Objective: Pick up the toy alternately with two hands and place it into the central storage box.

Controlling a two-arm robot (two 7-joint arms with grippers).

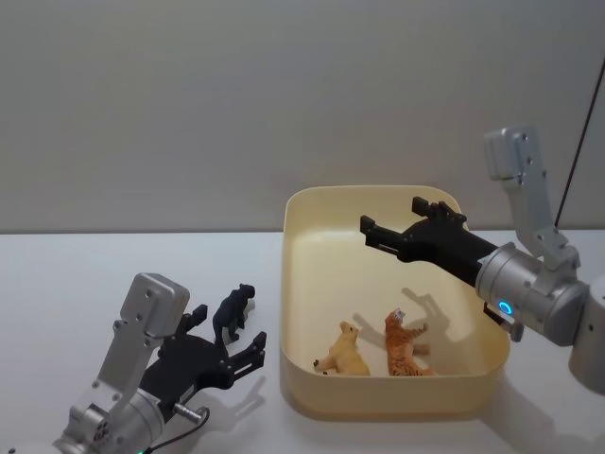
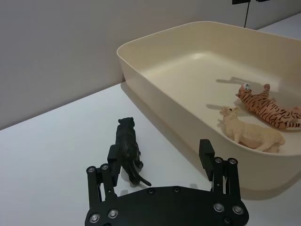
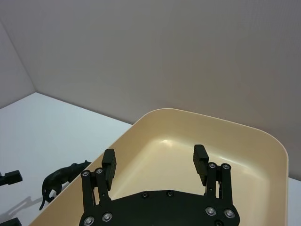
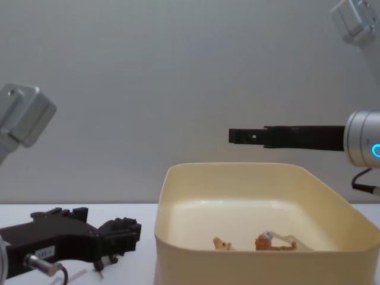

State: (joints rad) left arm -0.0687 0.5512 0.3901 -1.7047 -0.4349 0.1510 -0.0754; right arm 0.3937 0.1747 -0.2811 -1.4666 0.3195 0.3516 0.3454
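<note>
Left wrist view: left hand [image 2: 160,151] released around black panther [image 2: 127,145]; right hand [image 3: 155,162] released above storage box [image 3: 244,136].

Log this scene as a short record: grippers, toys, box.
left gripper: open, low over the table, fingers either side of the black panther
right gripper: open, empty, held above the storage box
black panther: standing on the table, outside the box
storage box: holds striped tiger and tan animal, both lying down
</note>
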